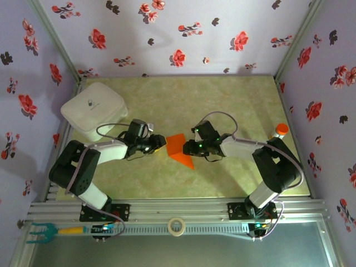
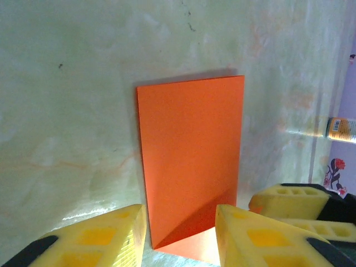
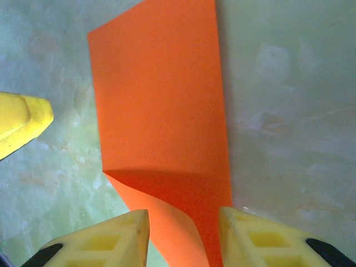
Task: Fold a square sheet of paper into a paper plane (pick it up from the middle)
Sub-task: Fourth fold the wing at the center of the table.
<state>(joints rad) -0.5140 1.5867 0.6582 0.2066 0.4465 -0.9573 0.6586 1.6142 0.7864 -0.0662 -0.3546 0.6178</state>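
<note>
From above, you can't see all of the right edge of the orange paper: the right gripper covers part of it. Each wrist camera cuts off the sheet's near end at the bottom of its picture. The bottle is clipped at the picture's edge, its label too blurred to read.

You have one orange paper, folded, lying in the middle of the table between the two grippers, with one flap lifted. Both pairs of fingers stand apart, the paper's end between them; whether any pad touches it, you can't tell. There is also one white box and one roll of tape.
</note>
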